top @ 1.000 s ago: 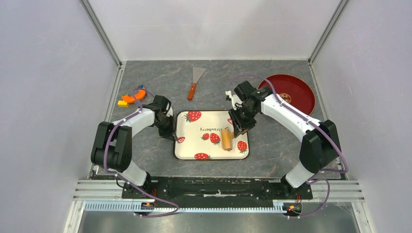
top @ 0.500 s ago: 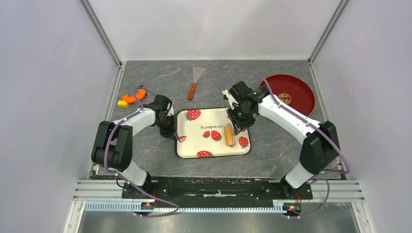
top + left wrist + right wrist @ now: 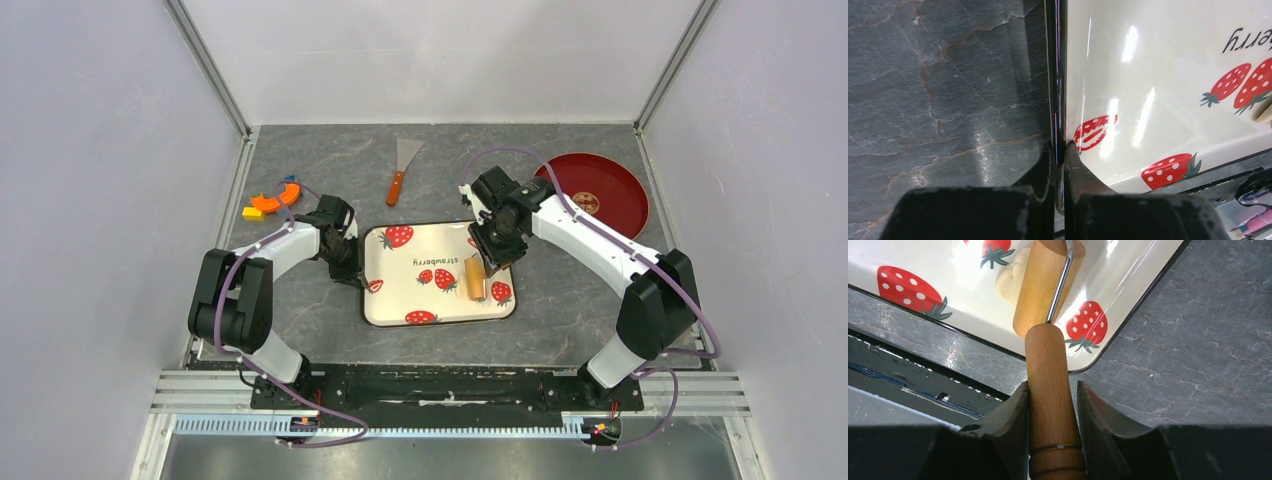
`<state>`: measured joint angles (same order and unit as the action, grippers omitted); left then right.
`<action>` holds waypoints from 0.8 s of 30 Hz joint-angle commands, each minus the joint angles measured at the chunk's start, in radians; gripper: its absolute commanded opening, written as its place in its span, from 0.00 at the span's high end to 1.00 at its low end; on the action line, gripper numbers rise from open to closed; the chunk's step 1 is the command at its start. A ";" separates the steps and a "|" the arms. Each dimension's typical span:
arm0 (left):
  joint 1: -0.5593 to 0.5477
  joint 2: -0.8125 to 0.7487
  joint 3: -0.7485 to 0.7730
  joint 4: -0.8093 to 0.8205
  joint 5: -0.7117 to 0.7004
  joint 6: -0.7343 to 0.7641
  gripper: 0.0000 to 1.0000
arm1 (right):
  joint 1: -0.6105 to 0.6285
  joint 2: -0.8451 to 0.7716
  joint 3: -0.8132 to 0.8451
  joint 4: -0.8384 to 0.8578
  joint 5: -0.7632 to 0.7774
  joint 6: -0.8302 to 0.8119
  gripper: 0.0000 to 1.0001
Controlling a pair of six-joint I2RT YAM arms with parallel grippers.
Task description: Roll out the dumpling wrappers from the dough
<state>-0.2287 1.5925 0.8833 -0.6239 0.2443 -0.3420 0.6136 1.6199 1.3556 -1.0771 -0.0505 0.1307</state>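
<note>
Grey table (image 3: 560, 320): tray (image 3: 395, 295) newly askew, roller (image 3: 474, 279) farther back.

we see a lab test cell: plain white walls (image 3: 440, 55) boxing a grey stone-look counter (image 3: 320, 165), aluminium rail (image 3: 450, 385) along its near edge.

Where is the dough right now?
In the right wrist view the dough lies on the strawberry tray near its right end, tucked against the roller held by the right gripper.
</note>
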 commanded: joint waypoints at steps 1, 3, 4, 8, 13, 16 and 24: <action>0.015 0.004 0.014 -0.056 -0.149 0.052 0.98 | -0.032 0.073 -0.075 -0.084 0.377 -0.051 1.00; 0.015 0.004 0.014 -0.056 -0.149 0.052 0.98 | -0.032 0.078 -0.093 -0.071 0.369 -0.053 1.00; 0.015 0.003 0.014 -0.055 -0.149 0.053 0.98 | -0.033 0.081 -0.098 -0.071 0.371 -0.052 1.00; 0.015 0.001 0.014 -0.056 -0.149 0.052 0.98 | -0.038 0.091 -0.109 -0.068 0.376 -0.051 1.00; 0.015 -0.001 0.013 -0.056 -0.153 0.051 0.98 | -0.053 0.109 -0.074 -0.085 0.390 -0.047 1.00; 0.015 -0.001 0.011 -0.056 -0.153 0.049 0.98 | -0.053 0.115 -0.072 -0.090 0.409 -0.054 1.00; 0.015 0.006 0.014 -0.055 -0.154 0.051 0.98 | -0.058 0.131 -0.098 -0.091 0.416 -0.051 1.00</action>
<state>-0.2287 1.5925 0.8833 -0.6239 0.2436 -0.3420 0.6090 1.6421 1.3548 -1.0824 -0.0448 0.1307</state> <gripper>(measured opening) 0.048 0.362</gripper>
